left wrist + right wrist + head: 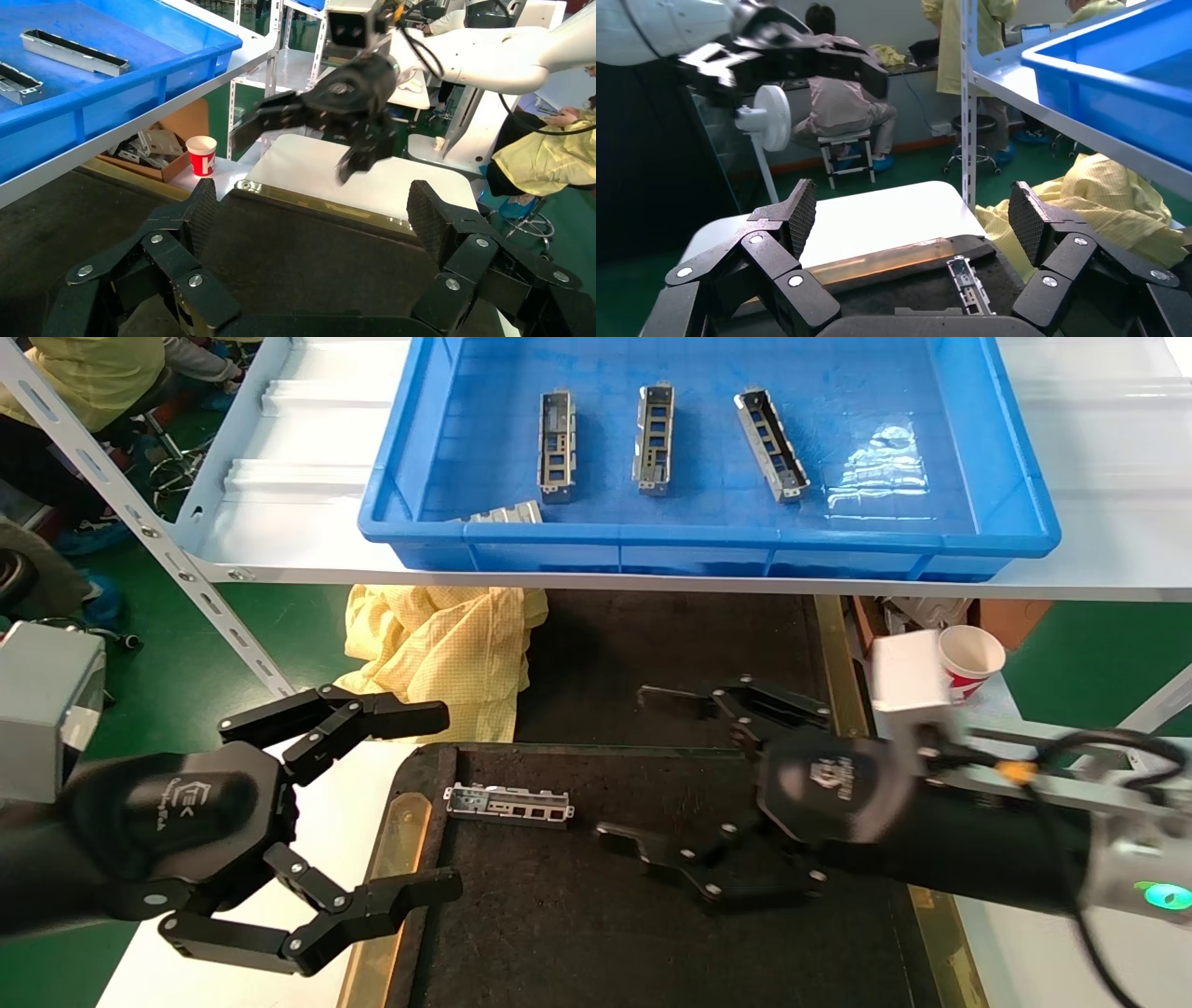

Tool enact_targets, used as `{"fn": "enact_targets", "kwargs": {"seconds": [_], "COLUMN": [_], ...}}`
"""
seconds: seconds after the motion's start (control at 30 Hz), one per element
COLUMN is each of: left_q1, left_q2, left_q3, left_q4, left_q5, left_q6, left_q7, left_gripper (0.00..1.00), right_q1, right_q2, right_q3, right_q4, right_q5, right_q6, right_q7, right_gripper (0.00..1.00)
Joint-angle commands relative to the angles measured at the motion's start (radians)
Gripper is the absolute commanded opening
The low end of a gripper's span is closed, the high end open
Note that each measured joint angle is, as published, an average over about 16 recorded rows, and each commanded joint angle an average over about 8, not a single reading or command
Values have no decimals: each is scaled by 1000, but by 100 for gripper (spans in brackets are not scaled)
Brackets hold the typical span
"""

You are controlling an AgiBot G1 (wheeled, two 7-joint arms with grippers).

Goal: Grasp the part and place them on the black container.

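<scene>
Your left gripper (445, 803) hangs spread wide over the tray's (577, 933) left edge, holding nothing. Your right gripper (638, 761), also spread and empty, hovers over the tray. One part (508, 803) lies between them; others lie in the bin (1006, 477).

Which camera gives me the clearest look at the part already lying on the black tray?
The head view: the part lies fully visible on the black container, between both open grippers. The right wrist view shows it foreshortened between its jaws. The left wrist view doesn't show it.
</scene>
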Motion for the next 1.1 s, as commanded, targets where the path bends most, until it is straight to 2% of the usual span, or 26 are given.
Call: {"fn": "enact_targets", "kwargs": {"seconds": [0.03, 0.6, 1.1], "left_q1": [0, 0, 0], "left_q2": [0, 0, 0], "left_q3": [0, 0, 0], "left_q4": [0, 0, 0], "left_q5": [0, 0, 0], "left_q6": [0, 0, 0], "left_q7": [0, 0, 0], "left_gripper": [100, 100, 100], "right_q1": [-16, -141, -140], "right_q2": [24, 206, 203], "right_q3": [35, 304, 300], "right_q4": [28, 240, 237], "right_q5": [-4, -34, -36], "right_q6": [-19, -168, -165], "right_q7": [20, 169, 167], "right_gripper": [100, 100, 100]}}
